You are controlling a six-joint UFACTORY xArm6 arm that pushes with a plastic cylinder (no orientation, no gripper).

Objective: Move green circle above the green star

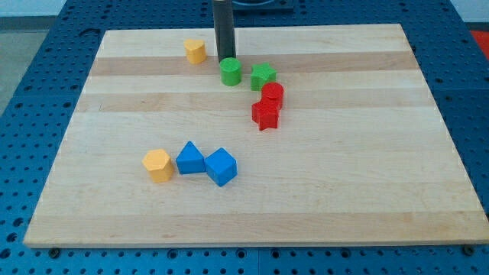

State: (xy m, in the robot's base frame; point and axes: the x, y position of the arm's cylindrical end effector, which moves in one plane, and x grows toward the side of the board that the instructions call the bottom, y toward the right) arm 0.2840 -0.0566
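The green circle [231,71] stands near the top middle of the wooden board [344,176]. The green star [263,75] lies just to its right, with a small gap between them. My tip [225,60] is at the circle's upper left edge, touching or nearly touching it. The rod rises straight up out of the view's top.
A red circle [272,95] and a red star [265,115] sit just below the green star. A yellow block [195,51] is left of the rod. A yellow hexagon [158,165], a blue triangle [189,158] and a blue cube [221,166] line up at lower left.
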